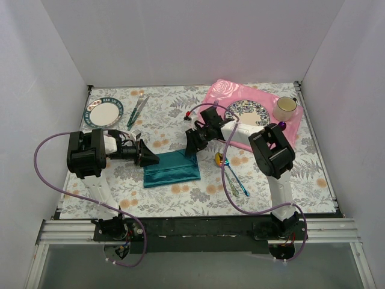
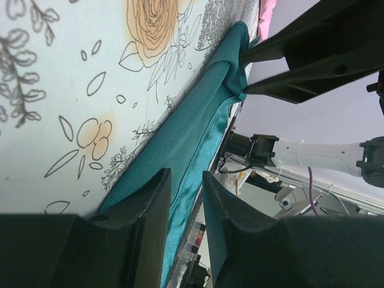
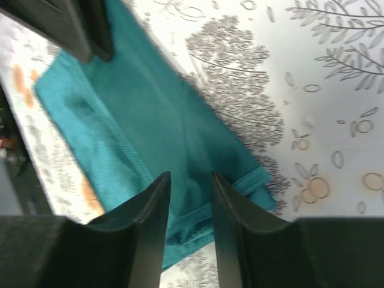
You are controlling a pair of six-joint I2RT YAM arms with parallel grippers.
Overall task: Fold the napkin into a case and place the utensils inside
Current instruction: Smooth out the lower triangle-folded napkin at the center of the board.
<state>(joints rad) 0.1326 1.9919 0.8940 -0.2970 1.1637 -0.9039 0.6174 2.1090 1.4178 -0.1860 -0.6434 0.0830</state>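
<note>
Now shiny teal napkin folded rectangular; L fingers straddle hem, R fingers: grip unclear

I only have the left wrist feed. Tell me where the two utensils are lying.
Observer: Both utensils lie on the table just right of the napkin, outside it, with the gold bowl nearest the cloth.
Operator: Now give me the napkin's overall shape.
Observer: From above it is a folded rectangle. The left jaws are at its left end and the right jaws at its far right corner.
Operator: Report whether the right jaws are gripping.
Observer: The right wrist view shows them straddling a hemmed corner, slightly apart. I cannot tell if they grip.
</note>
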